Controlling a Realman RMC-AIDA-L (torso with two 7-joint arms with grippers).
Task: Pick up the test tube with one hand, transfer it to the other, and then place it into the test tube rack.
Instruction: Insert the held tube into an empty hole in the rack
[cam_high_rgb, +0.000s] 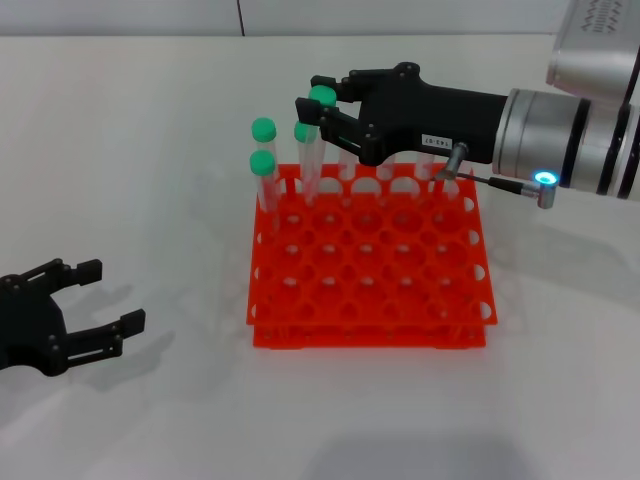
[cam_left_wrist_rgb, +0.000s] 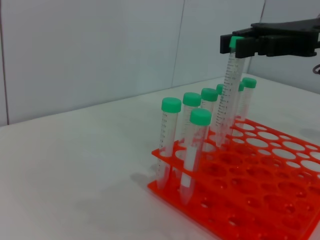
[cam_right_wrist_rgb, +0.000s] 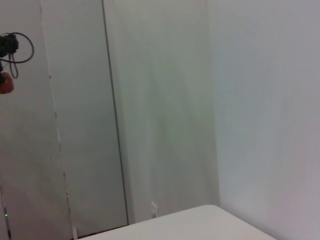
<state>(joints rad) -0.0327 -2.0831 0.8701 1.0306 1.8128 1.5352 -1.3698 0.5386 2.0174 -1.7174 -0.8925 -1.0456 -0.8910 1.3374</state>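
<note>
My right gripper (cam_high_rgb: 316, 97), the white-labelled one with the blue ring light, is shut on the green cap end of a clear test tube (cam_high_rgb: 316, 165). It holds the tube nearly upright over the back row of the orange-red rack (cam_high_rgb: 370, 340). In the left wrist view the right gripper (cam_left_wrist_rgb: 235, 44) grips the tube (cam_left_wrist_rgb: 227, 95), whose lower tip is at the level of the rack's (cam_left_wrist_rgb: 260, 200) top holes. I cannot tell whether the tip is inside a hole. My left gripper (cam_high_rgb: 112, 294) is open and empty, low above the table, left of the rack.
Several other green-capped tubes (cam_high_rgb: 263, 150) stand in the rack's back-left holes, close to the held tube; they also show in the left wrist view (cam_left_wrist_rgb: 170, 140). The right wrist view shows a wall, a table corner (cam_right_wrist_rgb: 200, 222) and a dark cabled object at the left edge.
</note>
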